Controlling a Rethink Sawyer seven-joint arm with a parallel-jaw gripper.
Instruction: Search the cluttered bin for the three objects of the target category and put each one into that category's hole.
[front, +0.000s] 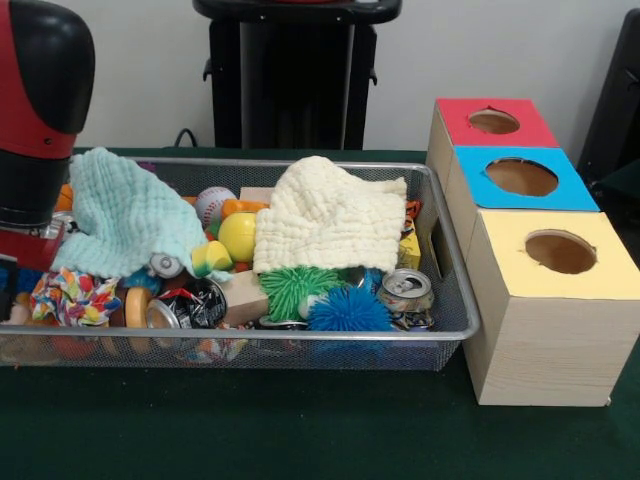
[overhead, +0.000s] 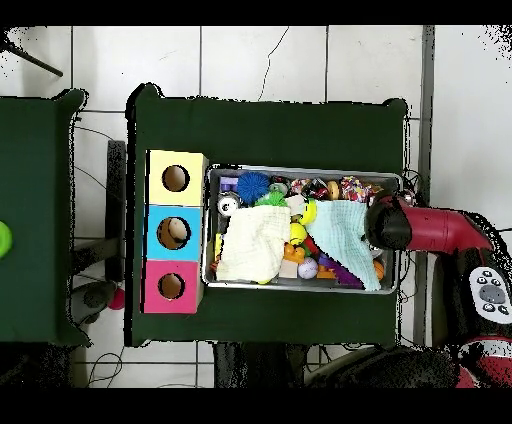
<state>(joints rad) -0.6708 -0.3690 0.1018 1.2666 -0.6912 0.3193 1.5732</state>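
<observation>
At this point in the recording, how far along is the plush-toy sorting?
Nothing looks done: the round hole in the red-topped wooden box shows no toy. The red and black arm hangs over one end of the silver wire-mesh bin; its claw is hidden. Two cloths, mint and cream, cover the clutter, so all three toys seem left.

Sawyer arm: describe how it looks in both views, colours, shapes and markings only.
In the front view the arm is a thick rounded link, glossy black on top with red panels beside and below, and a black cylindrical section underneath. From overhead the arm is a red tube ending in a black rounded cap, with a pale grey button pad near its base. The gripper's shape cannot be made out.
</observation>
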